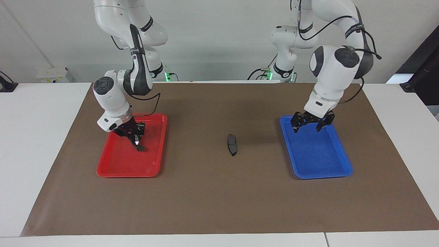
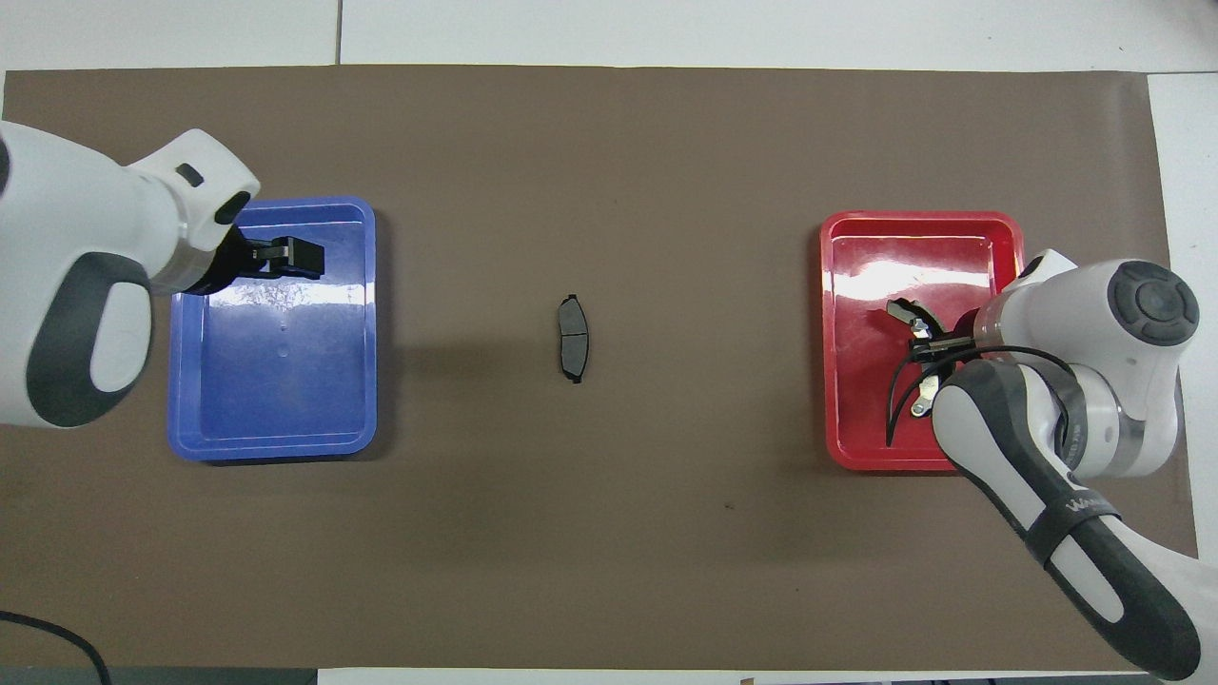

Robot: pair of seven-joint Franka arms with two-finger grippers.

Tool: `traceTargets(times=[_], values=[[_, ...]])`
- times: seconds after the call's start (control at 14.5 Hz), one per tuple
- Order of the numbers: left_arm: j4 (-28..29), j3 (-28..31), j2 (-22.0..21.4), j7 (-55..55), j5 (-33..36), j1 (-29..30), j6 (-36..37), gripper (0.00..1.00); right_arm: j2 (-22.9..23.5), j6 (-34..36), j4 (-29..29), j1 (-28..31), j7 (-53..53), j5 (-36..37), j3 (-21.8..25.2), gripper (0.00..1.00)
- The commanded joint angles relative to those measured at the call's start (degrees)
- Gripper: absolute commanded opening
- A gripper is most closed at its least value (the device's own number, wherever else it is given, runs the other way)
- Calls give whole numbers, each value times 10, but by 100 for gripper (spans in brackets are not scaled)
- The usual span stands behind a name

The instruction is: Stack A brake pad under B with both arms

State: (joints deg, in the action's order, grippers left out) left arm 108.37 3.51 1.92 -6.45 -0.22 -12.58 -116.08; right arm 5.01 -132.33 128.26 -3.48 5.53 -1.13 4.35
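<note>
The A brake pad (image 1: 232,144) (image 2: 573,339), a short flat dark-grey piece, lies alone on the brown mat between the two trays. B (image 1: 139,146) (image 2: 904,311), the longer crescent with silvery ends, is in the red tray (image 1: 113,170) (image 2: 856,449). My right gripper (image 1: 135,140) (image 2: 929,350) is shut on B's middle, low in that tray. I cannot tell whether B still touches the tray floor. Up in the air, my left gripper (image 1: 307,129) (image 2: 295,257) hangs open and holds nothing, over the blue tray (image 1: 324,172) (image 2: 276,440).
A brown mat (image 1: 212,199) covers the white table between the two trays. The blue tray has nothing in it. The red tray holds only B.
</note>
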Motion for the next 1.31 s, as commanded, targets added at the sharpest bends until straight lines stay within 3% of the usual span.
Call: traceTargets(times=[0.0, 0.21, 0.34, 0.55, 0.76, 0.83, 1.24], values=[[-52, -4, -27, 78, -1, 53, 97, 99, 3, 79, -78, -14, -17, -9, -6, 0], [-162, -4, -9, 131, -6, 88, 232, 99, 24, 115, -142, -76, -41, -9, -6, 0], [-194, -4, -7, 144, -6, 96, 266, 99, 37, 117, -168, -114, -102, -8, -6, 0], [-195, -3, -23, 158, -5, 110, 315, 99, 76, 127, -222, -186, -205, -9, -6, 0], [-170, -4, -36, 155, -5, 109, 314, 100, 175, 172, -353, -250, -299, -9, -6, 0], [-170, -4, -36, 153, -5, 109, 313, 100, 194, 168, -372, -260, -308, -14, -7, 0], [-170, -4, -36, 154, -5, 111, 314, 100, 239, 111, -381, -304, -309, -28, -7, 0]])
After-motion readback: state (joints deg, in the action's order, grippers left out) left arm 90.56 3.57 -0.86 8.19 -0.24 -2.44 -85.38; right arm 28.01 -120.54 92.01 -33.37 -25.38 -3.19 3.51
